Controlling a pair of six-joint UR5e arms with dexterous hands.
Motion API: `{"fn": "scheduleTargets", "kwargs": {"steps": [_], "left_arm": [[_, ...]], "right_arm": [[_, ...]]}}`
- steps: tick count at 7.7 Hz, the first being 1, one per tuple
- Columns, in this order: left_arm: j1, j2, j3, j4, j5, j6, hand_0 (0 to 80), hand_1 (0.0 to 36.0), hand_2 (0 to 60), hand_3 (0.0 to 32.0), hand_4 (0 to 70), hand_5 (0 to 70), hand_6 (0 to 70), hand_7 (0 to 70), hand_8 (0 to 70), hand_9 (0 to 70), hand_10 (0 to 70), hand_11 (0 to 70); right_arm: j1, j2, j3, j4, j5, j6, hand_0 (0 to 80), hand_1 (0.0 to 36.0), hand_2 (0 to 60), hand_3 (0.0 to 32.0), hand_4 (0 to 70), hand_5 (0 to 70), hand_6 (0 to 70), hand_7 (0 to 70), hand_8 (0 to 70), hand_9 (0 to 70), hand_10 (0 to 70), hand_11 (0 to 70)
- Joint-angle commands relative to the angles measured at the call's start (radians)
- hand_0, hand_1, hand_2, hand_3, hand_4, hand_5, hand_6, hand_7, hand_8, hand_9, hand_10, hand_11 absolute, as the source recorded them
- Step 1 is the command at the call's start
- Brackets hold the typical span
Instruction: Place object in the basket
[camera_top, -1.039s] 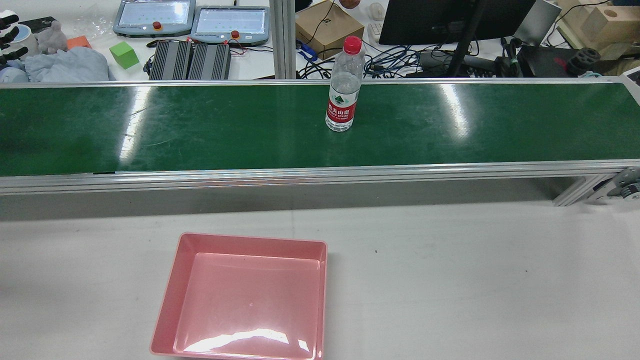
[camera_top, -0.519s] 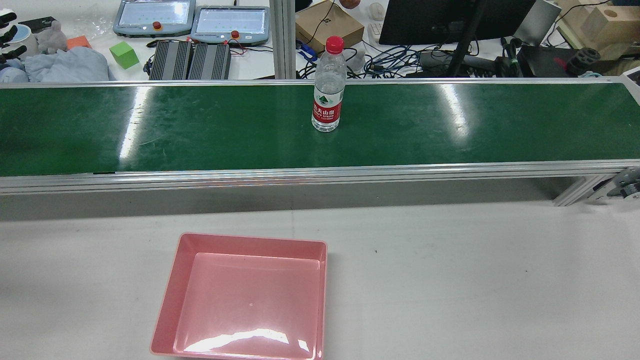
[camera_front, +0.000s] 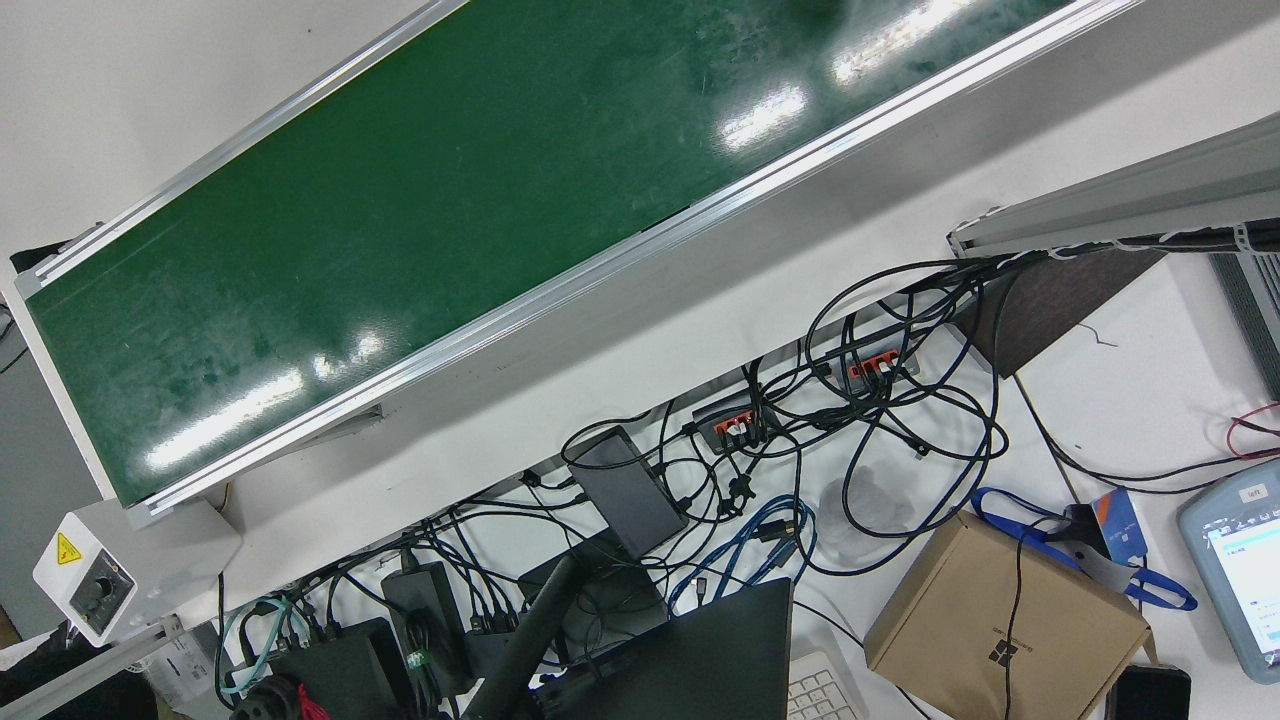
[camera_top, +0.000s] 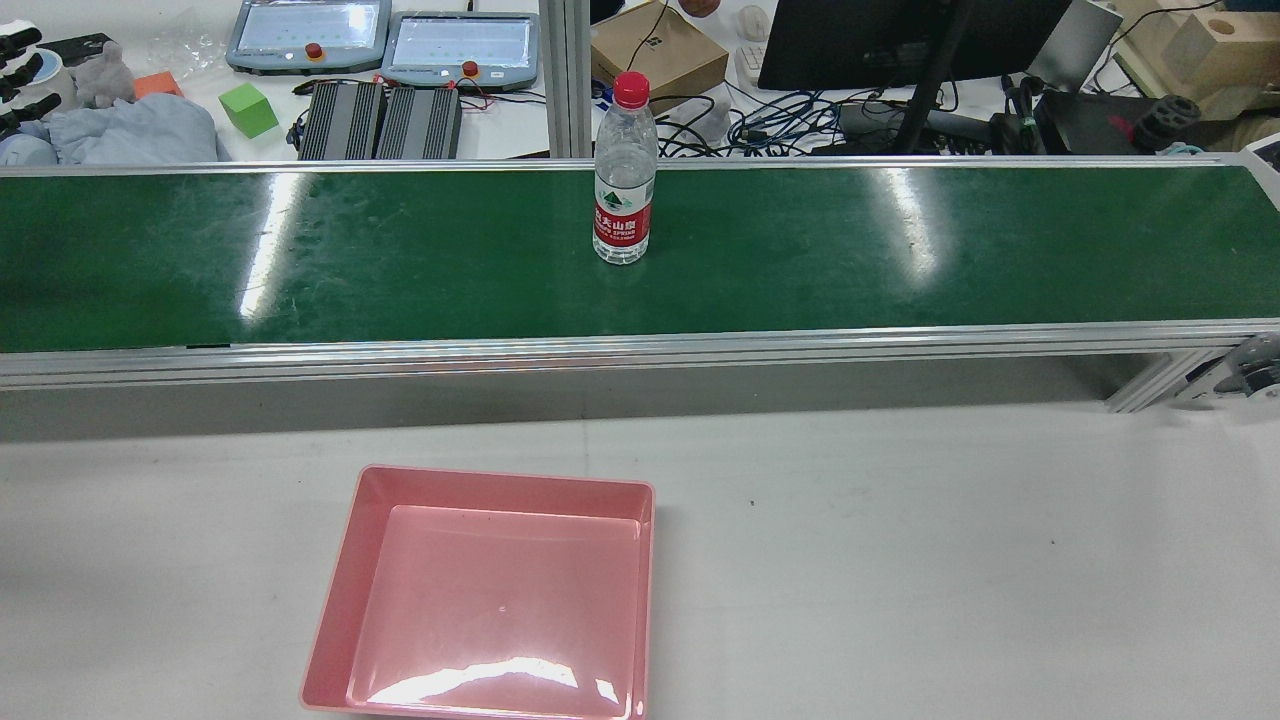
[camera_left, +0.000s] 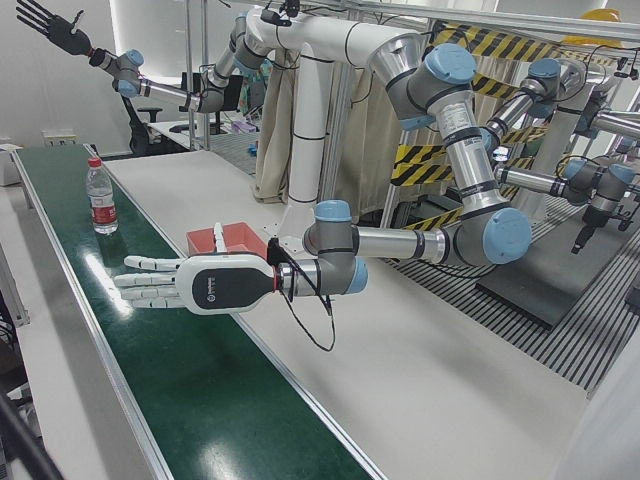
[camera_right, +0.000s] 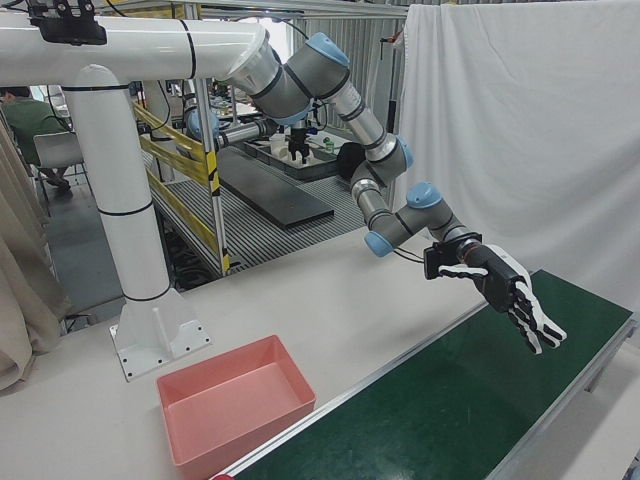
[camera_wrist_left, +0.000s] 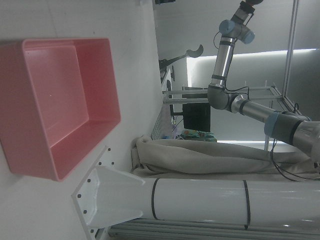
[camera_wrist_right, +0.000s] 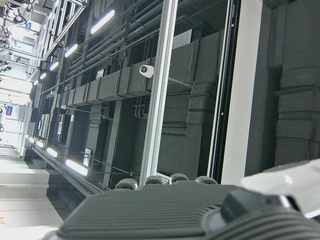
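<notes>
The clear plastic red-capped bottle (camera_top: 624, 170) has ridden the green belt (camera_top: 400, 250) leftward toward my left robot hand (camera_left: 190, 285), open-fingered and empty, waiting to grab.

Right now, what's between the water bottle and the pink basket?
In the rear view: bare green belt, the conveyor's aluminium rail, then bare white table. Nothing else stands between the bottle and the basket.

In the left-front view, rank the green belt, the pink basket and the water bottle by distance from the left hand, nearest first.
1. green belt: directly beneath the open left hand.
2. pink basket: on the white table just behind the hand, on the robot's side of the belt.
3. water bottle: upright, far up the belt.
</notes>
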Motion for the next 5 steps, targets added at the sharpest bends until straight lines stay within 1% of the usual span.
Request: {"fn": "scheduleTargets", "kwargs": {"steps": [1, 5], "left_arm": [[-0.002, 0.0, -0.002, 0.0, 0.0, -0.005, 49.0, 7.8, 0.0, 0.0, 11.6, 15.3, 2.7, 1.5, 3.0, 2.8, 6.0, 9.9], [-0.004, 0.001, -0.014, 0.0, 0.002, -0.003, 49.3, 7.9, 0.0, 0.0, 11.7, 15.5, 2.7, 1.6, 3.0, 2.9, 6.1, 10.0]], "right_arm": [[0.0, 0.0, 0.001, 0.0, 0.0, 0.0, 0.0, 0.0, 0.0, 0.0, 0.0, 0.0, 0.0, 0.0, 0.0, 0.0, 0.0, 0.0], [0.0, 0.0, -0.001, 0.0, 0.0, 0.0, 0.0, 0.0, 0.0, 0.0, 0.0, 0.0, 0.0, 0.0, 0.0, 0.0, 0.0, 0.0]]}}
